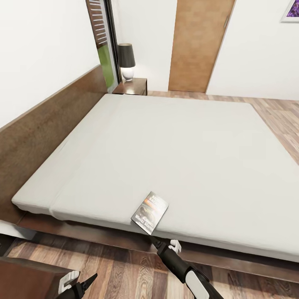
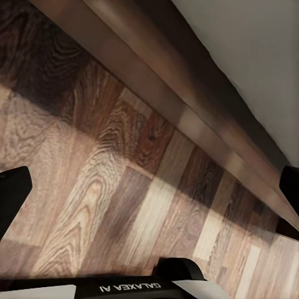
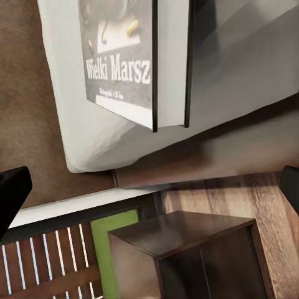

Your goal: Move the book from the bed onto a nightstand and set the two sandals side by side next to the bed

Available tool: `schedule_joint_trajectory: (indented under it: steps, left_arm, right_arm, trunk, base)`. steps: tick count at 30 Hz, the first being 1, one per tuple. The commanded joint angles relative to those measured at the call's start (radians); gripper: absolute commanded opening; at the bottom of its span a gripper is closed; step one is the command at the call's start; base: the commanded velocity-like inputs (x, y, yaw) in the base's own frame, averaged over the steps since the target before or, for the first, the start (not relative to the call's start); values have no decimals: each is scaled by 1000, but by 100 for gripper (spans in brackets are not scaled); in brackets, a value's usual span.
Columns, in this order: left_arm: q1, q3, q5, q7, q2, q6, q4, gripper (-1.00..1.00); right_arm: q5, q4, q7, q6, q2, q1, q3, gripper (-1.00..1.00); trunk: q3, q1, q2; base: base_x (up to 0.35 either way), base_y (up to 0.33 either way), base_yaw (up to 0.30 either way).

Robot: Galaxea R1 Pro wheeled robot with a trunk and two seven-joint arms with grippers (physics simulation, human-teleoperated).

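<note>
Two grippers enter the head view from below. Our right gripper (image 1: 154,236) points up at the near edge of the bed (image 1: 178,153), its dark tip just beneath the corner of the book (image 1: 150,211); in the right wrist view its fingers (image 3: 12,190) sit at the two sides of the frame, spread wide and clear of the book (image 3: 121,59), so we hold nothing with it. Our left gripper (image 1: 85,283) hangs low over the wood-plank floor (image 1: 112,265); its wrist view shows both fingers (image 2: 12,196) far apart, with bare floor (image 2: 106,193) and the bed's dark platform frame (image 2: 180,99) between them.

The book lies on the off-white mattress at its near edge, cover up and slightly tilted, one corner overhanging the edge. The cover shows white lettering "Wielki Marsz" beneath a dark picture.

At the far end of the long brown headboard (image 1: 45,124) stands a dark reddish-brown nightstand (image 1: 133,87) carrying a lamp (image 1: 126,61) with a black shade and white base. Another dark wooden top (image 1: 25,276) occupies the near left corner. A plain brown door (image 1: 199,43) stands in the white far wall.
</note>
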Motion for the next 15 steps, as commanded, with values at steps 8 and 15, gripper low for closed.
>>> schedule_joint_trajectory:
  steps: [8,15]
  left_arm:
    - [0,2,7,-4,0,10,0,100]
    - [0,2,7,-4,0,10,0,100]
  right_arm:
    - [-12,0,1,9,0,0,0,100]
    - [-67,-4,2,10,-1,0,-3,100]
  trunk:
    - [-1,0,0]
    - [-1,0,0]
  base:
    - [0,0,0]
    - [0,0,0]
